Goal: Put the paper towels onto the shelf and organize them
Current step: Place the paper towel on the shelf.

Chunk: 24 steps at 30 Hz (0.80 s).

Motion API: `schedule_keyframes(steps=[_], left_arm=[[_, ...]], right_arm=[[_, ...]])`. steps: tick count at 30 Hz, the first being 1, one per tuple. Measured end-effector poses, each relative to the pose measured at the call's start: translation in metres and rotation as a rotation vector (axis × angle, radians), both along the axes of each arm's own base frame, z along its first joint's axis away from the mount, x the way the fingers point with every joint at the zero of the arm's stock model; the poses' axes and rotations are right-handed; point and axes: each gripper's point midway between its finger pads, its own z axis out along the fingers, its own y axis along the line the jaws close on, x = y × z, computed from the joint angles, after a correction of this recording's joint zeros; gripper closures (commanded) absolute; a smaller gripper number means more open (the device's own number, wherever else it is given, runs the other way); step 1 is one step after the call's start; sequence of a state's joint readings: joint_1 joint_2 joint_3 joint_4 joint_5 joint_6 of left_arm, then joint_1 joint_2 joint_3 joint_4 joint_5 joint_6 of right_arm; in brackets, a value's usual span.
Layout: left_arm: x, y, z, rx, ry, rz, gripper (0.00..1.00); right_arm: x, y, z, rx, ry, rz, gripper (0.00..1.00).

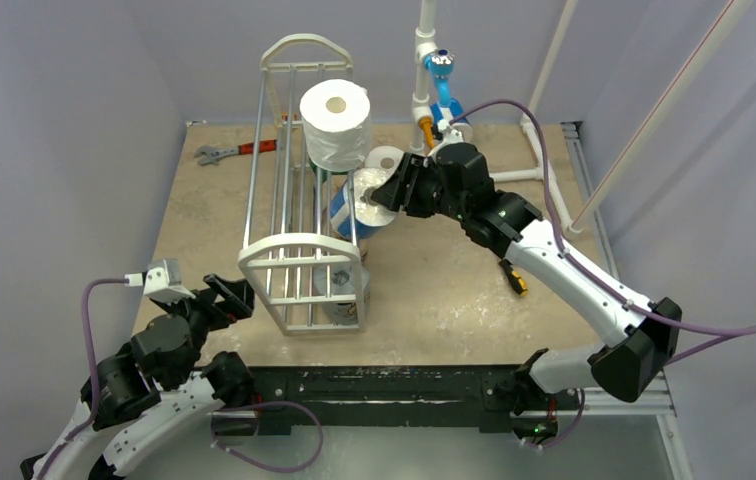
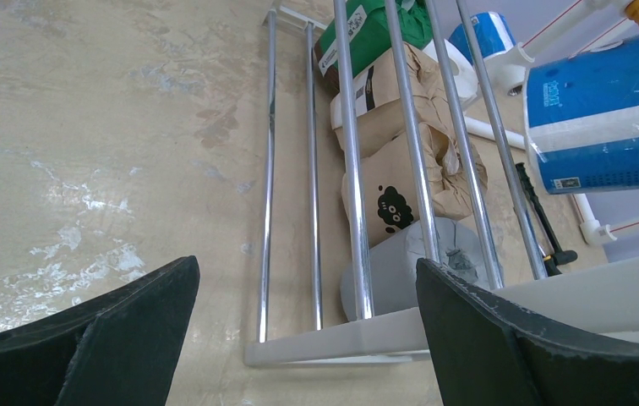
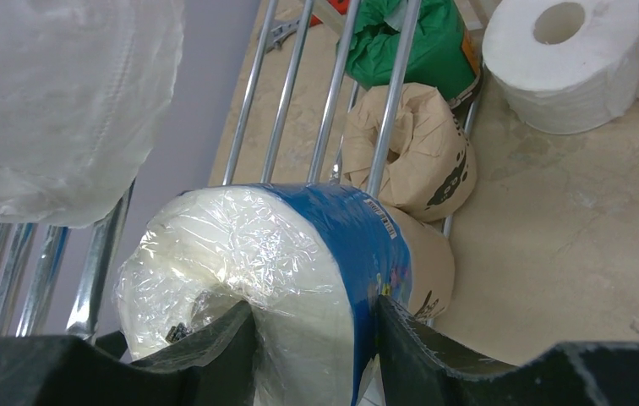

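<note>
My right gripper (image 1: 389,190) (image 3: 312,309) is shut on a blue-white wrapped paper towel roll (image 1: 352,207) (image 3: 282,245), one finger in its core and one outside. It holds the roll against the shelf's (image 1: 299,250) right side, over the silver rods (image 3: 282,93). A plain white roll (image 1: 334,120) (image 3: 62,101) stands on the top tier. Green (image 3: 409,42), tan (image 3: 417,156) and grey (image 2: 413,266) rolls lie on the bottom tier. Another white roll (image 1: 386,158) (image 3: 561,59) sits on the table behind. My left gripper (image 1: 229,298) (image 2: 308,266) is open and holds nothing, raised by the shelf's near end frame (image 2: 341,342).
A red-handled wrench (image 1: 234,152) lies at the back left of the table. The white pipe frame with blue and orange fittings (image 1: 439,80) stands at the back right. A small yellow and black tool (image 1: 514,277) lies under my right arm.
</note>
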State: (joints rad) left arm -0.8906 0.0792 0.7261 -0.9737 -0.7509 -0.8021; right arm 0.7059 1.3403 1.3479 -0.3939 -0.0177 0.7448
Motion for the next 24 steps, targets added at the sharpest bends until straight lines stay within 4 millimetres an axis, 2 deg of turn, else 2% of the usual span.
schedule_keyframes(steps=[7, 15, 20, 24], left_arm=[[0.0, 0.0, 0.0, 0.001, 0.0, 0.0, 0.01], [0.0, 0.0, 0.0, 0.0, 0.0, 0.0, 0.0], [-0.001, 0.001, 0.0, -0.004, -0.003, -0.001, 0.01], [-0.002, 0.001, -0.001, -0.004, -0.001, -0.005, 0.0]], right_arm=[[0.006, 0.017, -0.02, -0.007, 0.041, 0.022, 0.68], [0.006, 0.03, -0.015, 0.036, 0.033, 0.052, 0.67], [0.005, 0.035, -0.015, 0.045, 0.03, 0.064, 0.51], [0.006, 0.036, -0.014, 0.049, 0.032, 0.062, 0.42]])
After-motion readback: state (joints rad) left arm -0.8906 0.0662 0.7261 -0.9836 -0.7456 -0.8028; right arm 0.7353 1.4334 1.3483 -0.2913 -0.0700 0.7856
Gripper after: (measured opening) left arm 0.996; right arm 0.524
